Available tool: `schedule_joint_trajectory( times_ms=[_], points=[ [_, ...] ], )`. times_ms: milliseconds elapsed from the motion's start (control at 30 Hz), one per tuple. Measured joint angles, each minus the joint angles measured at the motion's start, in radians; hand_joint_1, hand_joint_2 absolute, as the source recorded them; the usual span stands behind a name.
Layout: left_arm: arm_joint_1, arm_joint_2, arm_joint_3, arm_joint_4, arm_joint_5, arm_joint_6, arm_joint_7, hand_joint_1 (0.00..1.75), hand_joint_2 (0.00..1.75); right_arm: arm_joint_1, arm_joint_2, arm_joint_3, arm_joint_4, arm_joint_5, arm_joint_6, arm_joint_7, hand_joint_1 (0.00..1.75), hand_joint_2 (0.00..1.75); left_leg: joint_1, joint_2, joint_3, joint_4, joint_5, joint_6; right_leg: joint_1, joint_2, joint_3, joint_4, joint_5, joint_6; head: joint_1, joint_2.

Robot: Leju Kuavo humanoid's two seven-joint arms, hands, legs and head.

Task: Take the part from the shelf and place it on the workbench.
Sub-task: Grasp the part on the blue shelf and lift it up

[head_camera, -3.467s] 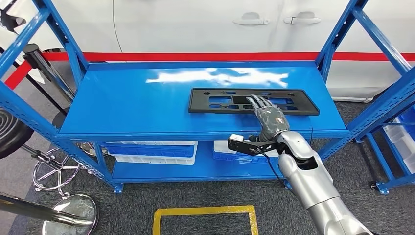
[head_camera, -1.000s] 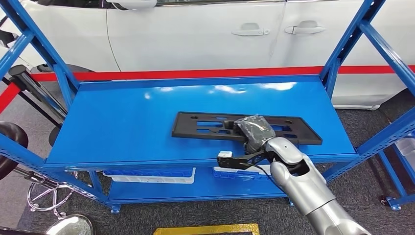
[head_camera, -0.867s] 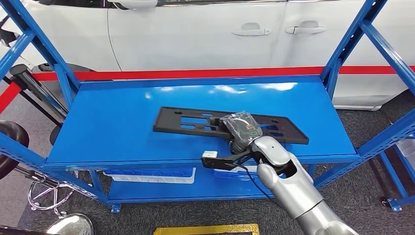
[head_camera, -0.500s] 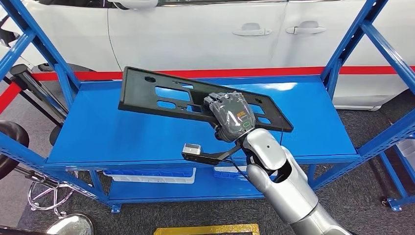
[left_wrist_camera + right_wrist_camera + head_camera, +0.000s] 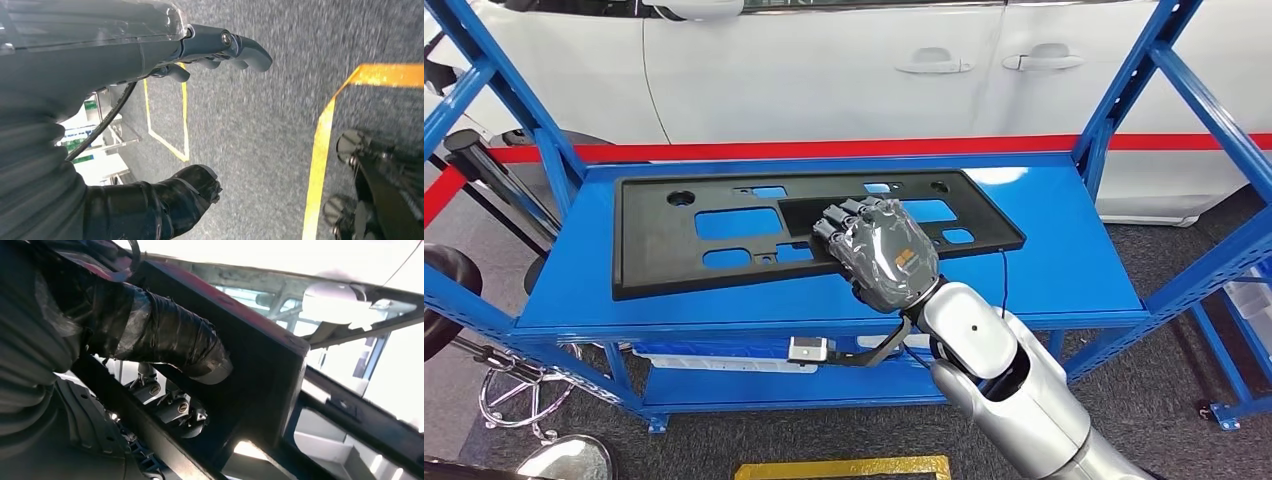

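One black part [image 5: 724,235] is grasped by the right hand [image 5: 879,250], fingers [image 5: 839,222] curled over its edge; left hand [image 5: 220,47] released.

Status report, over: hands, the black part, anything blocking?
Right hand grips black part, lifted and tilted above blue shelf. Left hand open, hanging over floor. Shelf posts flank the part.

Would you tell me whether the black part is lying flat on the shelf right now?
No, the right hand grips the black part tilted up, clear of the blue shelf.
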Motion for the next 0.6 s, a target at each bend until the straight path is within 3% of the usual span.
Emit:
schedule_joint_trajectory(
  times_ms=[33, 167, 233, 300, 333, 367, 400, 500, 533, 600],
  points=[
    [0.000, 0.003, 0.000, 0.002, 0.002, -0.001, 0.001, 0.00, 1.75, 0.000, -0.003, 0.005, -0.004, 0.002, -0.004, 0.002, 1.75, 1.75, -0.002, -0.001, -0.006, 0.009, -0.003, -0.007, 0.001, 0.002, 0.007, -0.019, -0.002, -0.007, 0.000, 0.000],
    [-0.001, 0.006, 0.001, 0.010, 0.014, -0.007, 0.013, 0.00, 1.75, -0.001, -0.012, 0.023, -0.024, 0.012, -0.019, 0.012, 1.75, 1.75, 0.001, -0.004, -0.026, 0.031, -0.012, -0.030, 0.007, 0.005, -0.012, -0.019, 0.005, -0.050, -0.002, 0.000],
    [-0.002, 0.006, 0.002, 0.012, 0.017, -0.009, 0.017, 0.00, 1.75, -0.002, -0.014, 0.031, -0.031, 0.015, -0.024, 0.015, 1.75, 1.75, 0.004, -0.003, -0.053, 0.100, -0.074, -0.034, 0.009, 0.003, -0.023, -0.024, 0.018, -0.068, -0.002, 0.000],
    [-0.003, 0.007, 0.003, 0.013, 0.020, -0.011, 0.018, 0.00, 1.75, -0.003, -0.017, 0.036, -0.035, 0.015, -0.025, 0.016, 1.75, 1.75, 0.003, -0.003, -0.094, 0.223, -0.153, -0.034, 0.017, 0.001, -0.039, -0.024, 0.029, -0.078, -0.002, 0.000],
    [-0.003, 0.007, 0.003, 0.013, 0.020, -0.012, 0.017, 0.00, 1.75, -0.003, -0.019, 0.038, -0.036, 0.015, -0.026, 0.016, 1.75, 1.75, 0.002, -0.003, -0.105, 0.270, -0.174, -0.032, 0.022, 0.001, -0.047, -0.024, 0.035, -0.080, -0.002, 0.000],
    [-0.004, 0.007, 0.003, 0.013, 0.021, -0.013, 0.016, 0.00, 1.75, -0.003, -0.020, 0.041, -0.037, 0.015, -0.026, 0.016, 1.75, 1.75, 0.000, -0.003, -0.101, 0.286, -0.176, -0.028, 0.027, 0.001, -0.054, -0.023, 0.042, -0.082, -0.002, 0.000],
    [-0.004, 0.008, 0.003, 0.013, 0.020, -0.014, 0.014, 0.00, 1.75, -0.003, -0.022, 0.043, -0.038, 0.015, -0.026, 0.016, 1.75, 1.75, -0.003, -0.004, -0.078, 0.265, -0.159, -0.021, 0.031, 0.001, -0.061, -0.023, 0.048, -0.083, -0.002, 0.000],
    [-0.007, 0.012, 0.003, 0.013, 0.018, -0.015, 0.008, 0.00, 1.75, -0.004, -0.027, 0.045, -0.046, 0.015, -0.027, 0.018, 1.75, 1.75, -0.021, -0.003, 0.049, 0.071, -0.094, 0.010, 0.040, 0.001, -0.074, -0.024, 0.067, -0.081, -0.001, 0.000],
    [-0.008, 0.014, 0.003, 0.014, 0.017, -0.015, 0.006, 0.00, 1.75, -0.005, -0.028, 0.045, -0.048, 0.015, -0.027, 0.019, 1.75, 1.75, -0.027, -0.003, 0.074, 0.024, -0.085, 0.016, 0.039, -0.001, -0.076, -0.026, 0.074, -0.078, -0.001, 0.000],
    [-0.009, 0.018, 0.003, 0.014, 0.014, -0.016, 0.002, 0.00, 1.75, -0.006, -0.029, 0.046, -0.052, 0.015, -0.030, 0.021, 1.75, 1.75, -0.034, -0.002, 0.082, -0.006, -0.074, 0.019, 0.034, -0.003, -0.077, -0.035, 0.092, -0.066, -0.001, 0.000]
  ],
)
